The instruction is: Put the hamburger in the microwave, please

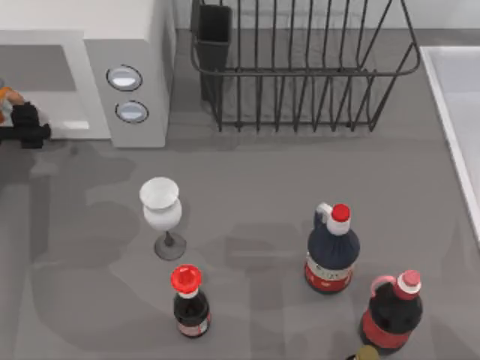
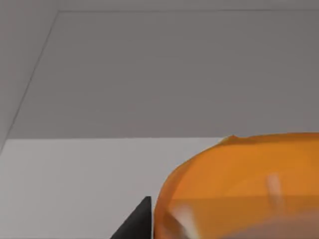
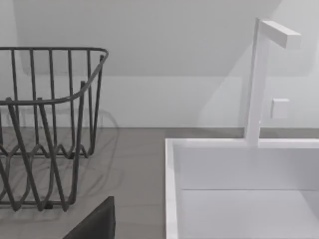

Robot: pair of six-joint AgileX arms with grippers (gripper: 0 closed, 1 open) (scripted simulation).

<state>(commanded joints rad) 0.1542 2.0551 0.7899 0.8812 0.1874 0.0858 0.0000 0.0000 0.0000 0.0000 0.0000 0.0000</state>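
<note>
I am watching my left pincer [image 1: 16,124] sitting at nine o'clock on the worktop [image 1: 270,217], at the microwave [image 1: 135,67] opening, pinching the hamburger [image 1: 6,101]. In the left wrist view the hamburger [image 2: 239,189] is hanging over the microwave's pale floor [image 2: 75,184]. I cannot tell the right pincer's state.

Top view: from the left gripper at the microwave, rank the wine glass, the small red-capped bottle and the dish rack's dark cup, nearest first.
The left gripper is at the microwave's mouth, at the table's left edge, with the hamburger.
1. Wine glass, front of the microwave.
2. Too close to call: small red-capped bottle, near front edge; dark cup, in the dish rack, at the back.
</note>
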